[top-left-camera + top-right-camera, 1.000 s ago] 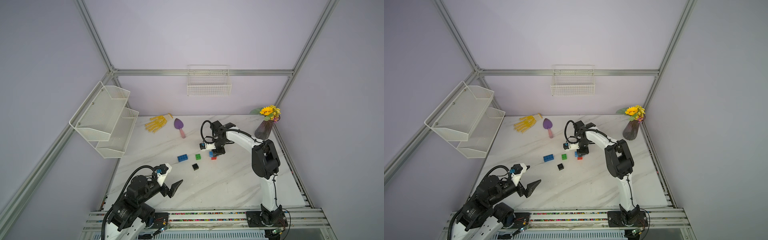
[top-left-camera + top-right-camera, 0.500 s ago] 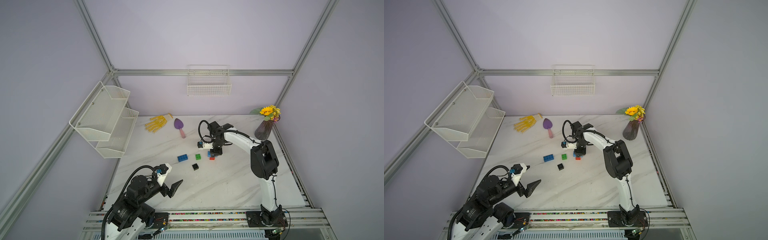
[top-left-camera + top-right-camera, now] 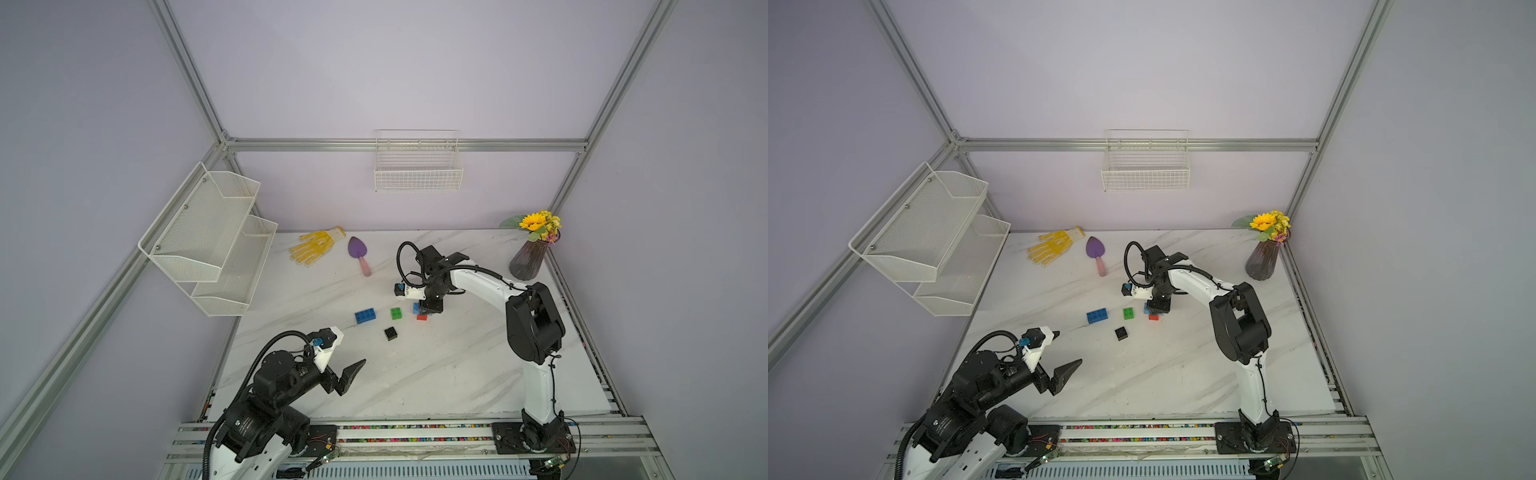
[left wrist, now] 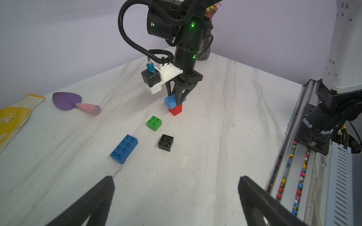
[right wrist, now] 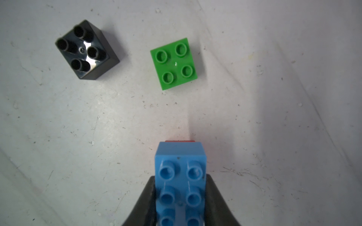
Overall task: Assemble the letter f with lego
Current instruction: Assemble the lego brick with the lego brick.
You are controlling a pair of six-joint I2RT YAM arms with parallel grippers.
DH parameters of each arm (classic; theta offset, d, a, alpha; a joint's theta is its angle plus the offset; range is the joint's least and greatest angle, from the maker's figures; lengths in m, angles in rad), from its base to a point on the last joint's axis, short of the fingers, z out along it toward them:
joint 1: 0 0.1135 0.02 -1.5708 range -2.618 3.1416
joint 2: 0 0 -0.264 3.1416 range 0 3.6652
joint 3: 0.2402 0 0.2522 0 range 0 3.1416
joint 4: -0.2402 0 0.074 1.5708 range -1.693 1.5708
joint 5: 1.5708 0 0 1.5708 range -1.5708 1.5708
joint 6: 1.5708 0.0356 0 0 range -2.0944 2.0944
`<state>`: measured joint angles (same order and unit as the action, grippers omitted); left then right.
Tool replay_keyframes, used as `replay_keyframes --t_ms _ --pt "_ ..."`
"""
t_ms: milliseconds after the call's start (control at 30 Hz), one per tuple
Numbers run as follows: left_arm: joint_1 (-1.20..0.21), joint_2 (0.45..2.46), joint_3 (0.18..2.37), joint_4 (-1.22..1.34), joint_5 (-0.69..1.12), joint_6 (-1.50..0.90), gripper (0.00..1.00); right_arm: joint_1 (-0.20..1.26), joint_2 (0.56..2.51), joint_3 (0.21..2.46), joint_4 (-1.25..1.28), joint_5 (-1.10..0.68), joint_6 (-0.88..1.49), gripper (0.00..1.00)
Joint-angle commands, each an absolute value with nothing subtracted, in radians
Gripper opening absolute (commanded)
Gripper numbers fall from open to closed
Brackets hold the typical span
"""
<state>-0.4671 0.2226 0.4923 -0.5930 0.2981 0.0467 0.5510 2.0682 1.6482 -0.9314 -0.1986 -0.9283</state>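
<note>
The right hand (image 4: 177, 99) pinches a blue brick (image 5: 180, 176) by its long sides. That brick sits on top of the red brick (image 4: 175, 110), which stands on the table (image 3: 457, 374). The green brick (image 4: 154, 122), the black brick (image 4: 166, 142) and the other blue brick (image 4: 124, 148) lie apart close by. The left hand (image 4: 176, 179) is wide open and holds nothing. It hangs over the table, well away from the bricks.
</note>
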Motion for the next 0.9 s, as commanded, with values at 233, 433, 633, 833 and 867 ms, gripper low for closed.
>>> replay_keyframes --t_ms 233,433,633,833,867 --pt "-0.466 0.213 0.494 -0.568 0.298 0.071 1.0 0.565 2.147 1.673 -0.994 -0.205 -0.911 0.21" --pt "-0.466 0.213 0.494 -0.568 0.298 0.071 1.0 0.56 2.116 1.695 -1.007 -0.224 -0.905 0.38" --pt "-0.466 0.214 0.493 -0.569 0.299 0.071 1.0 0.558 2.093 1.723 -1.025 -0.245 -0.895 0.49" --pt "-0.467 0.216 0.495 -0.569 0.304 0.072 1.0 0.558 2.059 1.734 -1.012 -0.232 -0.893 0.53" --pt "-0.466 0.218 0.495 -0.569 0.304 0.072 1.0 0.558 2.048 1.736 -1.003 -0.234 -0.893 0.53"
